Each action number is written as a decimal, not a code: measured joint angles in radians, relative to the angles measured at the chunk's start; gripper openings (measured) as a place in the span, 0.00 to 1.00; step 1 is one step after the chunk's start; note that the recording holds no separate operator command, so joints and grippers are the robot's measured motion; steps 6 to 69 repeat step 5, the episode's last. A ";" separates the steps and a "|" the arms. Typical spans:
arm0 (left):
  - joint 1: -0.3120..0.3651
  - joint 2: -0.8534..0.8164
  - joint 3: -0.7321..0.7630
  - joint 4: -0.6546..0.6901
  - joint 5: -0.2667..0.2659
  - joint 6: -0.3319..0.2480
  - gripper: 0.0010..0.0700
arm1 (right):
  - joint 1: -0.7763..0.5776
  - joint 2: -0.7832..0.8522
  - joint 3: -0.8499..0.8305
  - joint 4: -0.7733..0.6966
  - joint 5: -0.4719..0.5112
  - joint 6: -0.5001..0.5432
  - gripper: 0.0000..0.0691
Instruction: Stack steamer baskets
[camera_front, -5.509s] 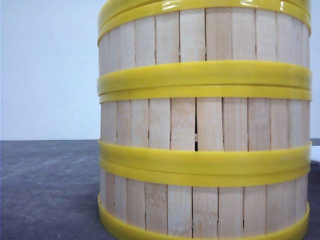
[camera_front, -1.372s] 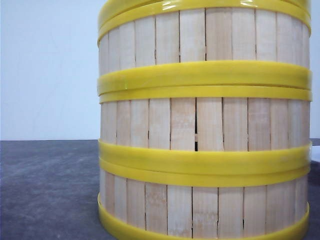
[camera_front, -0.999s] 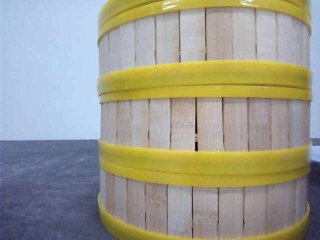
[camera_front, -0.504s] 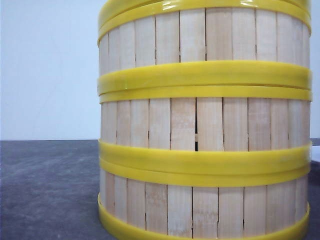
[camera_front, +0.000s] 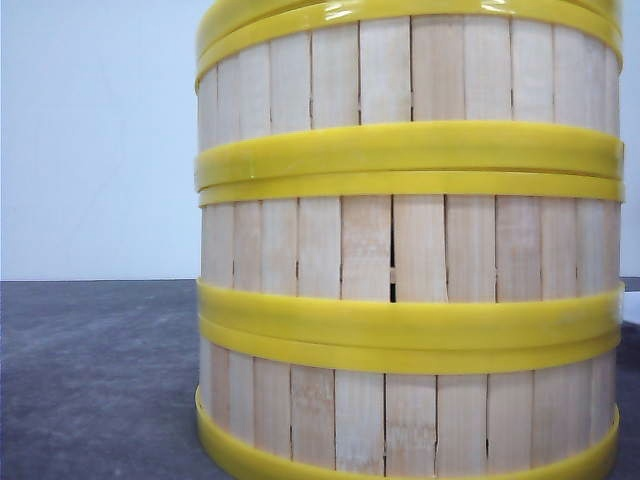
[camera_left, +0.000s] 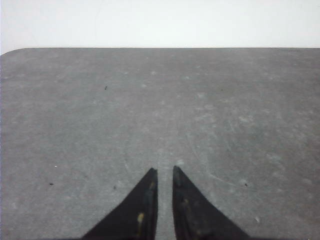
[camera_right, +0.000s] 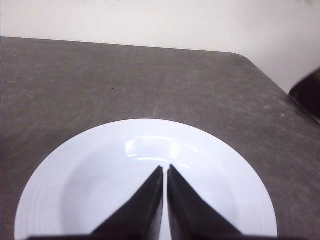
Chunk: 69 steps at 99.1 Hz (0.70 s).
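Note:
The steamer baskets (camera_front: 410, 250) stand in one upright stack close to the front camera, filling the right two thirds of that view. Three tiers of pale slats show, split by yellow rings (camera_front: 410, 160), and the top is cut off by the frame. No gripper appears in the front view. In the left wrist view my left gripper (camera_left: 164, 170) hangs over bare grey table (camera_left: 150, 100), fingers nearly together with nothing between them. In the right wrist view my right gripper (camera_right: 165, 167) is shut and empty above a white plate (camera_right: 240, 190). No basket shows in either wrist view.
The white plate lies on the dark grey table (camera_right: 100, 75) under the right gripper, with the table's rounded far corner (camera_right: 250, 60) beyond it. A pale wall (camera_front: 100, 140) stands behind the table.

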 joint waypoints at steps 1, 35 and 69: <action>0.000 0.000 0.000 0.000 0.000 0.000 0.02 | 0.000 0.000 0.000 0.000 0.000 0.000 0.01; 0.000 0.000 0.000 0.000 0.000 0.000 0.02 | 0.000 0.000 0.000 0.000 0.000 0.000 0.01; 0.000 0.000 0.000 0.000 0.000 0.000 0.02 | 0.000 0.000 0.000 0.000 0.000 0.000 0.01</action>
